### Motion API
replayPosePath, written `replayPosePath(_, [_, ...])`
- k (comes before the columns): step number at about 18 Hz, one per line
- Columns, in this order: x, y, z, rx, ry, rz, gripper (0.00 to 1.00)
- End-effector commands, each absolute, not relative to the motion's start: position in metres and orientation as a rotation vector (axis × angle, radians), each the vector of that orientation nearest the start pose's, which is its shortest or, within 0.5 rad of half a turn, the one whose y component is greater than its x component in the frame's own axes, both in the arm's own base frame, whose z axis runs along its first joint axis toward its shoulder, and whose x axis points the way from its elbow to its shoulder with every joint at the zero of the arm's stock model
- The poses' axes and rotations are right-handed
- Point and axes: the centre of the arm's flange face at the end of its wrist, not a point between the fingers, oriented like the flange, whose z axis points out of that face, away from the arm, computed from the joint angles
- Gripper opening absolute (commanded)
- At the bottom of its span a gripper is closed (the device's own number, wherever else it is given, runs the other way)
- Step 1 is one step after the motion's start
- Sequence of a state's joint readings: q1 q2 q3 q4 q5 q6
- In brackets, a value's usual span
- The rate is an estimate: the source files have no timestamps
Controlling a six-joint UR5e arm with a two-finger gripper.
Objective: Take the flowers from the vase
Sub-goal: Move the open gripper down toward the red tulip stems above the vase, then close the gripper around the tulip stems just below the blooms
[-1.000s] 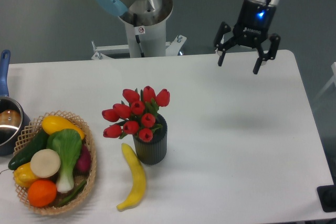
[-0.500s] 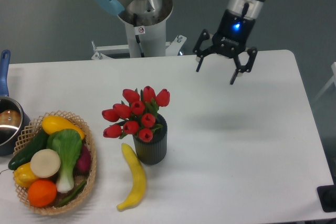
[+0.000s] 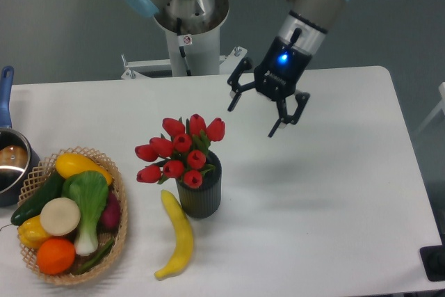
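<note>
While standing in one vase (image 3: 200, 190) at centre frame, ten flowers (image 3: 180, 150); lower down, one banana (image 3: 177, 235); lower left, one basket (image 3: 119, 223); upper right of centre, gripper (image 3: 253, 115) wide open, empty.

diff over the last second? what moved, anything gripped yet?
The black two-finger gripper swung left and lower in the picture, from the table's far right edge towards the bunch of red tulip flowers, tilting as it went. Its jaws stayed open and hold nothing. The flowers, the ribbed dark grey-green vase, the yellow banana and the wicker basket of vegetables did not move.
</note>
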State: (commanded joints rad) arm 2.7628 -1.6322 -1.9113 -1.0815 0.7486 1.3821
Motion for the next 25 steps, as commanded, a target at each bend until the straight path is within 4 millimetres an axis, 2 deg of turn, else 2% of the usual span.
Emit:
replayPosePath(2, [-0.376,0.381,0.376,-2.291,0.296,-0.182,1.0])
replayPosePath(5, [-0.37,0.391,0.361,-2.268,0.386,-0.157,1.0])
replayPosePath(6, [-0.368,0.393,0.361,-2.253,0.404,-0.149,1.0])
replayPosePath(13, [-0.362,0.411,0.357,-2.185,0.44,-0.168,1.0])
replayPosePath(17, [-0.361,0.423,0.345,-2.168,0.455,-0.193,1.0])
replayPosePath(20, [-0.36,0.424,0.341,-2.162,0.456,-0.2,1.0])
replayPosePath(23, [-0.353,0.435,0.335,-2.144,0.471,-0.233,1.0])
replayPosePath(25, [-0.355,0.438,0.334,-2.137,0.47,-0.24,1.0])
